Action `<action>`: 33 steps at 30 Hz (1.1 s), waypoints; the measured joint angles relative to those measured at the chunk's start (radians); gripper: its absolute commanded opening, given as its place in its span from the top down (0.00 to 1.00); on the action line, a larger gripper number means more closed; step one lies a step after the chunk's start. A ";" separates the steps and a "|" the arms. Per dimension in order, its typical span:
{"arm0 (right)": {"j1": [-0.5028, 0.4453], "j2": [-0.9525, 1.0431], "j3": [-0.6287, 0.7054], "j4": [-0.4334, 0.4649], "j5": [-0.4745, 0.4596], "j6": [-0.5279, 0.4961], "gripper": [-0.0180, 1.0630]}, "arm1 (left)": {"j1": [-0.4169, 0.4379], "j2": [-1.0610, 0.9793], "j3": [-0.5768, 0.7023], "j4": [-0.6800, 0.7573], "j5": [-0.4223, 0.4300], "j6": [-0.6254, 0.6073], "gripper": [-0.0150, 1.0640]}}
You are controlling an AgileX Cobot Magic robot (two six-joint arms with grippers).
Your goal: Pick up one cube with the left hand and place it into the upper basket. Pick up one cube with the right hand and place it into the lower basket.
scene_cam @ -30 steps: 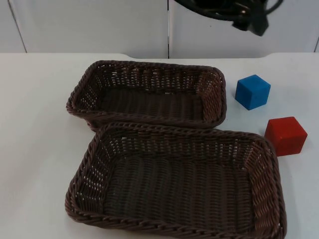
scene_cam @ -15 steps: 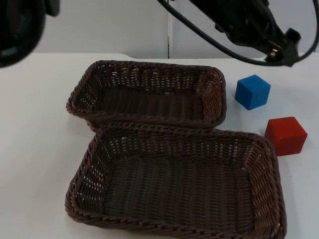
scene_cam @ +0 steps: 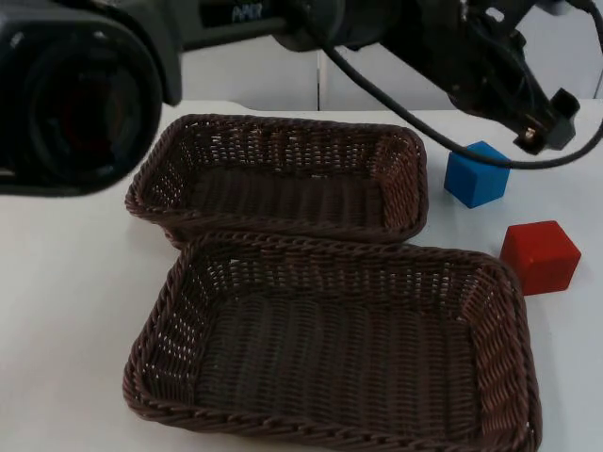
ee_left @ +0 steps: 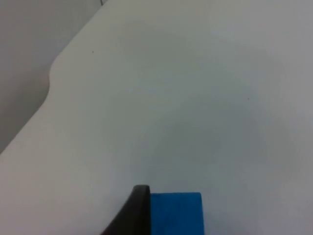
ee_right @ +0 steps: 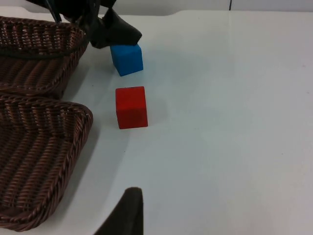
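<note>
A: Left tool (scene_cam: pixel 542 127) is reaching across the upper basket (scene_cam: pixel 283 174) to just above the blue cube (scene_cam: pixel 478 173). Can't tell how wide it is.

B: Red cube (scene_cam: pixel 539 256) sits on the counter (scene_cam: pixel 75 282) beside the lower basket (scene_cam: pixel 339 344), for the right tool (ee_right: pixel 128 215), which waits; can't tell its gap either.

Left tool (ee_right: pixel 117 35), seemingly just above blue cube (ee_right: pixel 127 59), red cube (ee_right: pixel 131 107) nearby.

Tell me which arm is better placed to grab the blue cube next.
Left. The left gripper hangs just above the blue cube, which sits beside its fingertip in the left wrist view. The right gripper is farther off, nearer the red cube.
</note>
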 measured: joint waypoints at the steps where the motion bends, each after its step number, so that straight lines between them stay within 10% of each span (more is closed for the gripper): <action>1: 0.000 0.000 0.000 0.000 0.000 0.000 0.01 | 0.000 0.012 -0.007 0.000 -0.004 0.000 0.01; 33: 0.000 0.000 0.000 0.002 0.000 0.000 0.01 | -0.011 0.097 -0.018 0.023 -0.139 0.029 0.01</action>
